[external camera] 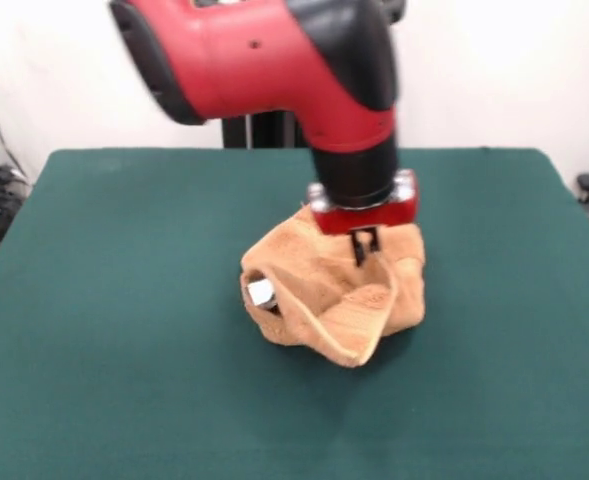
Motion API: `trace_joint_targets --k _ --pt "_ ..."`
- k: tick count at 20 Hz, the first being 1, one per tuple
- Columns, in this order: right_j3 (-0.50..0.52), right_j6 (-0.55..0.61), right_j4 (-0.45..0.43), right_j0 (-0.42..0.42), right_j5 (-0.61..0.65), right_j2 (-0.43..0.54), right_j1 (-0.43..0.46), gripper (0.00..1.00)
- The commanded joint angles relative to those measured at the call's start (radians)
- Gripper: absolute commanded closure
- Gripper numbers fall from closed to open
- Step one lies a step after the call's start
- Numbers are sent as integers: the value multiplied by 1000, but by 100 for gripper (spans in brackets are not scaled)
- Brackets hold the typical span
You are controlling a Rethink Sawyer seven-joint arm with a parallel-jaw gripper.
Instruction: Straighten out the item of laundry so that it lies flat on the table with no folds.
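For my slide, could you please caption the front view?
Sawyer's gripper works at a crumpled orange-tan towel on the green table.

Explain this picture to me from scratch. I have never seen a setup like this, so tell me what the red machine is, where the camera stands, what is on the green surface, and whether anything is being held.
The red and black machine is a robot arm. The camera stands across the table and faces the robot, so the arm comes down from the top. At its lower end is the gripper, the part that grasps. On the dark green table lies one thing: an orange-tan towel, crumpled in a heap, with a small white tag showing on its left side. The gripper reaches down into the top of the heap. Its fingers look close together at the cloth, but the picture does not settle whether it is pinching the towel.
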Motion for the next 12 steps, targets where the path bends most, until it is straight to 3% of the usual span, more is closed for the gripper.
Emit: trace_joint_targets --k 1,12 --pt "-45 233 103 144 129 -26 -37 100" --pt "-46 363 223 320 85 -153 -45 100"
